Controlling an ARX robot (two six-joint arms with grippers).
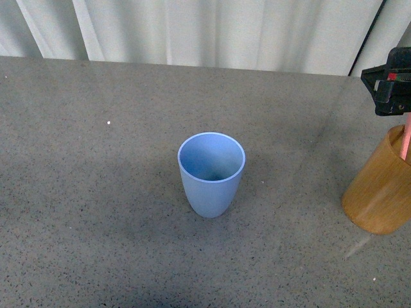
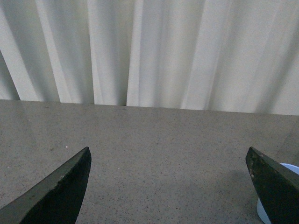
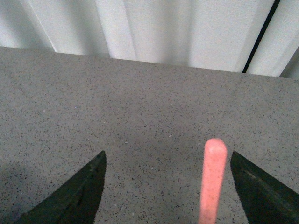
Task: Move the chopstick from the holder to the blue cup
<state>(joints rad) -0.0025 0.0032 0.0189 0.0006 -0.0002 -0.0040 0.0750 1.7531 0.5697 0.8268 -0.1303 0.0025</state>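
Observation:
The light blue cup (image 1: 211, 172) stands upright and empty in the middle of the grey table. The orange-brown holder (image 1: 381, 184) stands at the right edge of the front view with the salmon-pink chopstick (image 1: 405, 140) rising out of it. My right gripper (image 1: 393, 80) hangs just above the holder, open. In the right wrist view the chopstick's rounded tip (image 3: 213, 177) stands between the open fingers, nearer one of them and touching neither; the right gripper (image 3: 168, 172) holds nothing. My left gripper (image 2: 168, 172) is open and empty over bare table, with the cup's rim (image 2: 289, 169) beside one finger.
The speckled grey table (image 1: 96, 192) runs back to a white curtain (image 1: 212, 32). A dark vertical strip (image 1: 367, 35) shows at the back right.

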